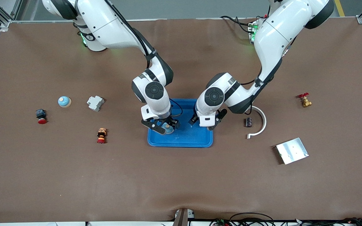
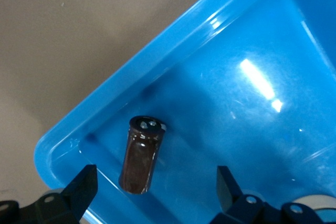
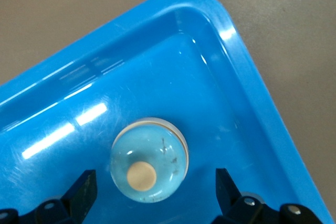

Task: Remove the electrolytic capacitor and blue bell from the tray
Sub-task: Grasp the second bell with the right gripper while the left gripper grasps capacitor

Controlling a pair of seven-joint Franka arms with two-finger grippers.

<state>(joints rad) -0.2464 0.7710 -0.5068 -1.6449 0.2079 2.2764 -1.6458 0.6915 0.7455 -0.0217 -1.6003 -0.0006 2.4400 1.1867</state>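
The pale blue domed bell with a cream button sits in the blue plastic tray, toward the right arm's end, between the spread, empty fingers of the right gripper. The brown cylindrical capacitor lies in the tray beneath the left gripper, whose fingers are open and clear of it.

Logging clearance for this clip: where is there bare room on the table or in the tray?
Bare table lies nearer the camera than the blue tray. The tray is crowded: left gripper open over the capacitor, right gripper open over the bell; its middle stays bare.
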